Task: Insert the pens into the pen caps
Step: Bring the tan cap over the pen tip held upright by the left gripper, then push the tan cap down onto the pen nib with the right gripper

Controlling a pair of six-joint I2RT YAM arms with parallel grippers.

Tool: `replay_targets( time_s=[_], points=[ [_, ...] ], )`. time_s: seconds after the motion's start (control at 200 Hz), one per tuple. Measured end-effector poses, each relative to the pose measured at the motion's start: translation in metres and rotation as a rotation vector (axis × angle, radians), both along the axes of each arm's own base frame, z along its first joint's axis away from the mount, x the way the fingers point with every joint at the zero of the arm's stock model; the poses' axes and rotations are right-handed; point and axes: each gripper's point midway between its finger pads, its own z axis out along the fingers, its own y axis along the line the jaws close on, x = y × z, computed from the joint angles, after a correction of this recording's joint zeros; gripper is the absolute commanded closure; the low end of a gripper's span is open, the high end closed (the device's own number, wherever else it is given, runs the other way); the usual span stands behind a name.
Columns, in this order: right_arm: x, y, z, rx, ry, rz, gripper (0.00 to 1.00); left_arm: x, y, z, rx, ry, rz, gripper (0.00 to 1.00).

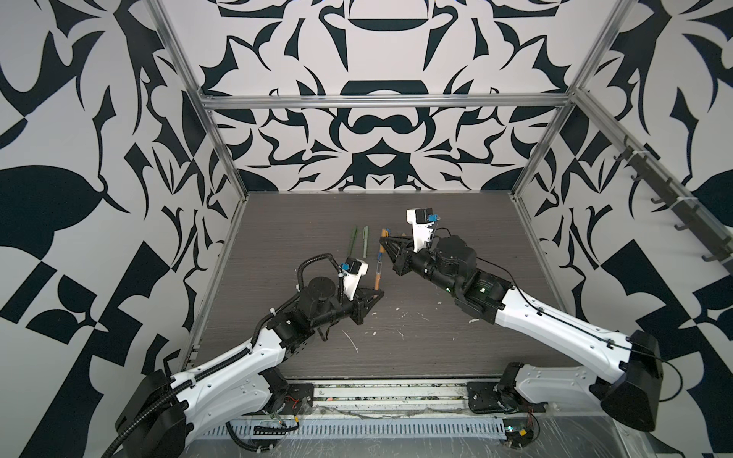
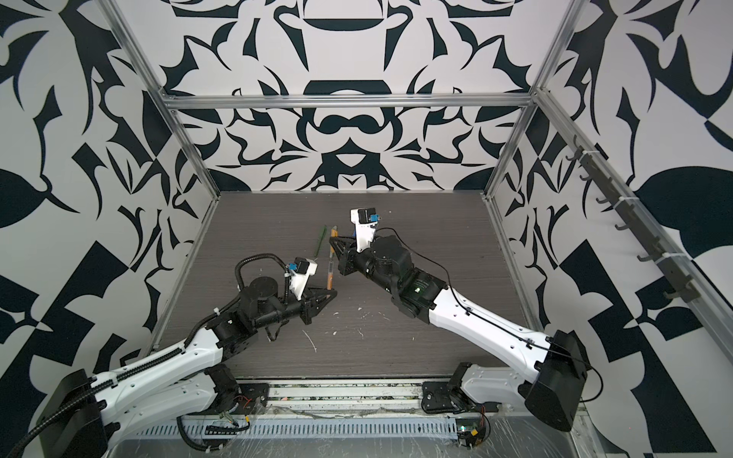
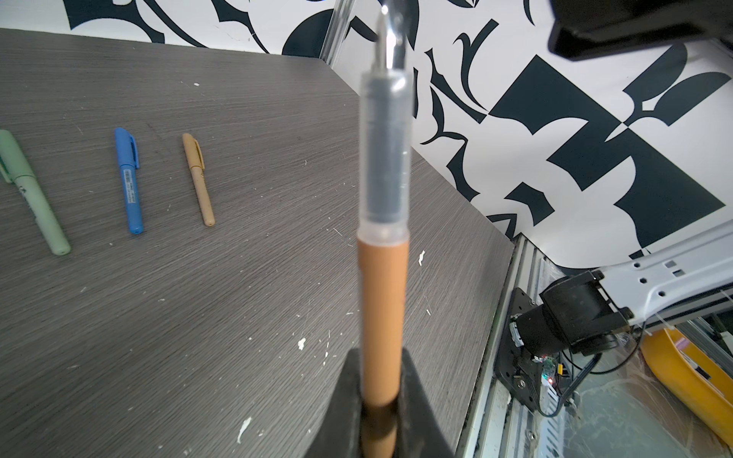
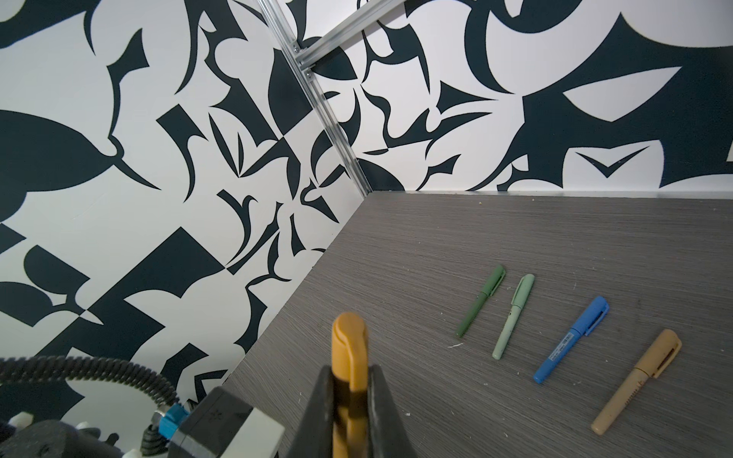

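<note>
My left gripper point(image 3: 382, 357) is shut on an orange-brown pen point(image 3: 382, 301). The pen's clear front section point(image 3: 386, 158) and silver tip point away from the jaws. In both top views this pen point(image 1: 377, 277) point(image 2: 329, 277) rises from the left gripper point(image 1: 380, 293) toward the right gripper point(image 1: 383, 238). The right gripper point(image 4: 351, 372) is shut on an orange-brown pen cap point(image 4: 351, 345), whose clip faces the camera. Pen tip and cap point(image 1: 383, 232) are close together in line. I cannot tell whether they touch.
Capped pens lie side by side on the grey table point(image 4: 515, 238): dark green point(image 4: 480, 307), pale green point(image 4: 513, 315), blue point(image 4: 571, 339) and tan point(image 4: 636, 380). White flecks of debris point(image 1: 349, 339) dot the front of the table. Patterned walls enclose three sides.
</note>
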Motion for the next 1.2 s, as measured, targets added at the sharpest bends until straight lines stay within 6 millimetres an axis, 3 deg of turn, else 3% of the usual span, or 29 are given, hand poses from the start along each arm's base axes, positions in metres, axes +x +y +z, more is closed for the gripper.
replay_targets(
  time_s=[0.415, 1.01, 1.2],
  points=[
    [0.0, 0.004, -0.012, -0.002, 0.04, 0.009, 0.94, 0.0, 0.0, 0.001, -0.001, 0.0, 0.0, 0.95],
    [-0.015, 0.003, -0.026, 0.029, 0.094, 0.05, 0.94, -0.002, 0.001, 0.003, -0.011, 0.01, 0.001, 0.96],
    [-0.025, 0.006, -0.04, 0.019, 0.117, 0.077, 0.94, -0.001, 0.001, 0.006, -0.029, 0.018, 0.009, 0.96]
  ],
)
